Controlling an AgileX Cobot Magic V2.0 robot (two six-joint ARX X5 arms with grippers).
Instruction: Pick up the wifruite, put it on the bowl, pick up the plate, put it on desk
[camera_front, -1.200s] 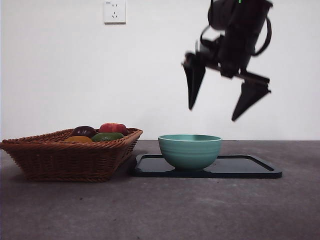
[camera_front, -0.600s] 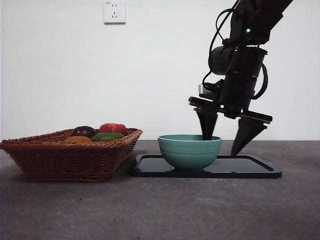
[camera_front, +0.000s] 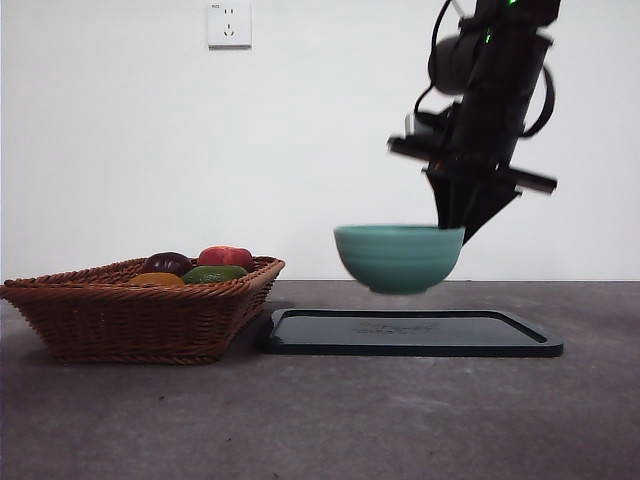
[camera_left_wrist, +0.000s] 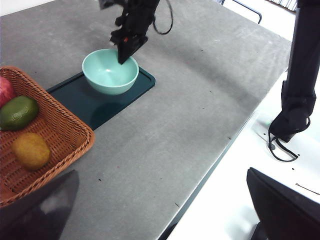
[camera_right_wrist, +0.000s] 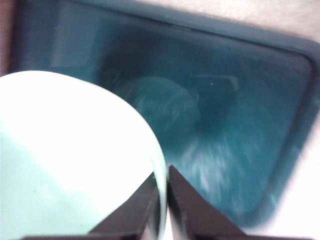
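Lifted bowl (camera_front: 399, 258) now hangs above tray (camera_front: 414, 333), rim pinched by right end effector (camera_front: 455, 226).

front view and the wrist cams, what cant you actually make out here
- Front view: the inside of the bowl is hidden by its own wall.
- Front view: the fruit in the basket is partly hidden by the rim.
- Right wrist view: the tray is motion-blurred; the bowl is cut off by the edge, the right gripper clamped on its rim.
- Left wrist view: the left gripper shows only its dark jaw ends at the corners.
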